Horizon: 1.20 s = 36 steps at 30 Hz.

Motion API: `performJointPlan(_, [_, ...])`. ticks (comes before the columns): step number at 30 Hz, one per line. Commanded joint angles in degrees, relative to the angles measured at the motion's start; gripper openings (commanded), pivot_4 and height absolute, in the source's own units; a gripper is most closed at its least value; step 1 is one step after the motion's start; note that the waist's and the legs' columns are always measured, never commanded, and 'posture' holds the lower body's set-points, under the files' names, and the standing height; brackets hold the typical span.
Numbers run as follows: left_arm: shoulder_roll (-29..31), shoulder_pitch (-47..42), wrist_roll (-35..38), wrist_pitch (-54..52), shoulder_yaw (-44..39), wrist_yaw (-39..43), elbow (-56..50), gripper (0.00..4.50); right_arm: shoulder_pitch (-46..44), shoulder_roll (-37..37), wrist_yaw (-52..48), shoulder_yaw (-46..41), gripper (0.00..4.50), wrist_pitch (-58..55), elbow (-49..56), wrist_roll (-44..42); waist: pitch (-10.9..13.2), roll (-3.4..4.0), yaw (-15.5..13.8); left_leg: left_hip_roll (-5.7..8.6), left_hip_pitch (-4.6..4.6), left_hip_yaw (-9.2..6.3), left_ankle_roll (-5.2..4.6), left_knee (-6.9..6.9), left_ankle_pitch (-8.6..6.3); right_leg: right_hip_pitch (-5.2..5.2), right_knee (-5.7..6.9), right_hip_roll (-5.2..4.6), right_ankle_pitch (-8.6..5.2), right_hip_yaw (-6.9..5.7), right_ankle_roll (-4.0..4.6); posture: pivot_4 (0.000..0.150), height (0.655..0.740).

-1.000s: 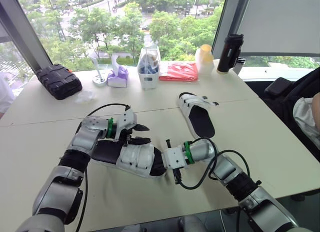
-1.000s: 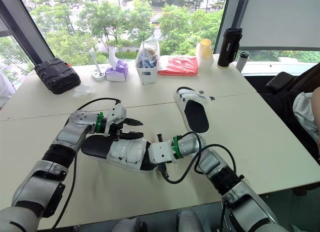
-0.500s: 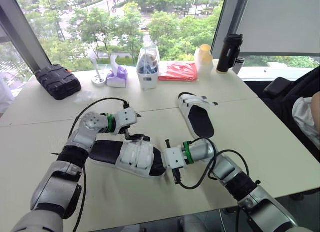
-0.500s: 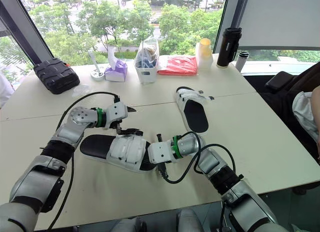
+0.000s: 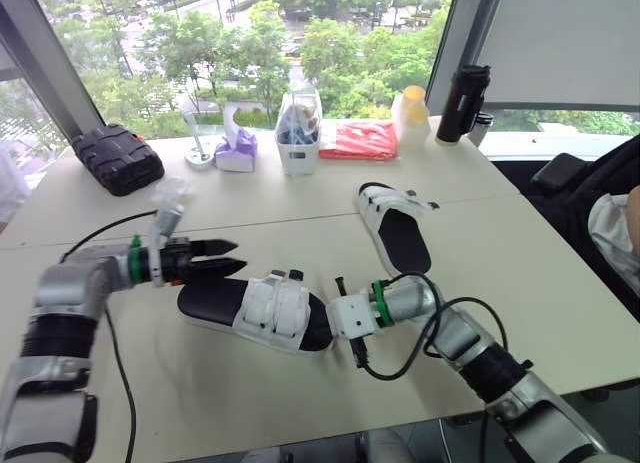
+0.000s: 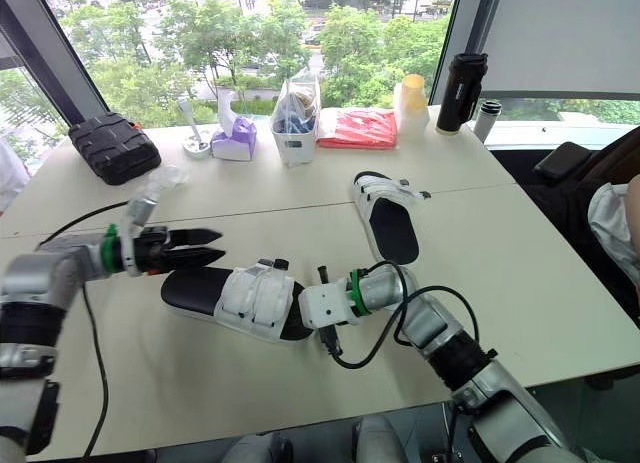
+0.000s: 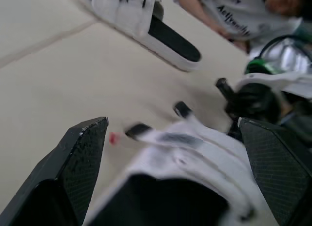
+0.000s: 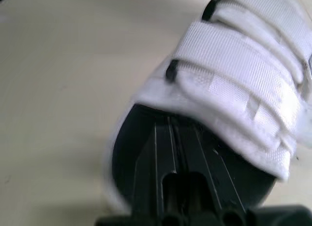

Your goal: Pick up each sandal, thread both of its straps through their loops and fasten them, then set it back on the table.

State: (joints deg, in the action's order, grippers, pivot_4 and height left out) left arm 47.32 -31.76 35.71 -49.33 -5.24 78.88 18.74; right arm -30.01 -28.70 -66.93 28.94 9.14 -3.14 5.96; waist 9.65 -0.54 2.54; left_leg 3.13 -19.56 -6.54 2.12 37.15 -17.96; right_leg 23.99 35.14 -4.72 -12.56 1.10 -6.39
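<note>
Two high eyes, two low wrists
Eye views look forward and down across the table (image 5: 540, 253); left wrist view skims low toward the near sandal (image 7: 185, 157), right wrist view sits tight against its toe; all share it.

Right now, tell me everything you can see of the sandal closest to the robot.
The near sandal lies sole down on the table, crosswise in front of the robot. It has a black footbed and two broad white straps that look woven, with black tips, both laid across the front. The right hand meets its toe end. The left hand is open near the heel, apparently clear of it.
</note>
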Motion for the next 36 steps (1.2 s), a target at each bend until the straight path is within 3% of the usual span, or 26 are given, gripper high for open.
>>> performJointPlan(1, [2.3, 1.5, 5.9, -10.5, -1.1, 1.7, -5.1, 4.45, 0.1, -2.6, -0.8, -1.2, 0.0, -2.0, 5.3, 0.5, 0.2, -0.09, -0.2, 0.0, -0.04, -0.01, 0.0, 0.0, 0.0, 0.04, 0.0, -0.01, -0.01, -0.01, 0.02, 0.15, 0.74])
performJointPlan(6, [2.1, 4.5, 7.6, -15.0, 0.0, 1.3, -7.6, 4.45, -0.2, -7.4, -1.4, -5.8, 0.0, -7.5, 14.9, -2.4, 0.3, -0.08, -0.2, 0.0, -0.87, -0.02, 0.08, 0.25, 0.04, 0.83, 0.16, -0.04, 0.06, -0.02, 0.09, 0.15, 0.74])
performJointPlan(11, [-0.6, 4.0, 5.5, -15.3, 4.1, 0.0, -6.0, 4.45, -0.7, -14.4, -3.7, -12.5, 0.0, -15.0, 25.0, -7.4, 0.4, -0.08, -0.6, 0.04, -0.93, -0.01, 0.08, 0.22, 0.05, 0.86, 0.11, -0.12, 0.06, -0.02, 0.1, 0.15, 0.74])
performJointPlan(17, [-2.0, 1.2, 5.1, -16.9, 7.9, 1.4, -1.5, 4.45, -0.1, -17.7, -4.2, -15.8, 0.0, -19.5, 30.3, -10.9, 0.5, -0.16, -0.6, 0.05, -0.92, 0.02, 0.08, 0.2, 0.04, 0.84, 0.08, -0.15, 0.06, -0.03, 0.09, 0.15, 0.74])
performJointPlan(24, [-7.7, -3.5, 4.4, -17.7, 13.2, 2.5, -0.5, 4.45, 0.0, -20.0, -3.6, -17.1, 0.0, -21.2, 32.0, -11.5, 0.5, -0.22, -1.6, 0.13, -0.96, 0.11, 0.08, 0.27, 0.05, 0.82, 0.06, -0.27, 0.06, -0.02, 0.08, 0.15, 0.74])
performJointPlan(27, [-11.0, -5.4, 2.7, -16.9, 16.2, 2.1, 0.6, 3.62, 0.5, -20.7, -2.8, -17.4, 0.0, -21.7, 31.9, -11.3, 0.6, -0.24, -2.0, 0.16, -0.97, 0.09, 0.09, 0.3, 0.05, 0.79, 0.06, -0.3, 0.06, -0.04, 0.08, 0.15, 0.74])
performJointPlan(32, [-13.1, -7.1, 1.3, -16.2, 18.4, 3.3, 2.4, 1.02, 1.3, -21.4, -2.0, -17.5, 0.0, -21.6, 31.6, -10.8, 0.6, -0.3, -1.8, 0.17, -0.98, 0.11, 0.08, 0.31, 0.05, 0.8, 0.06, -0.31, 0.07, -0.03, 0.08, 0.15, 0.74])
performJointPlan(34, [-13.3, -7.4, 1.2, -16.3, 18.6, 3.7, 2.7, 0.18, 1.4, -21.6, -1.7, -17.3, 0.0, -21.4, 31.5, -10.6, 0.6, -0.3, -1.8, 0.17, -0.97, 0.1, 0.08, 0.31, 0.05, 0.8, 0.06, -0.31, 0.07, -0.04, 0.08, 0.15, 0.74])
performJointPlan(36, [-15.0, -8.3, 2.2, -17.7, 16.2, 1.8, 3.9, 0.01, 1.8, -21.6, -1.2, -16.9, 0.0, -21.0, 31.1, -10.1, 0.6, -0.3, -1.8, 0.17, -0.97, 0.11, 0.08, 0.31, 0.05, 0.79, 0.06, -0.32, 0.07, -0.03, 0.08, 0.15, 0.74])
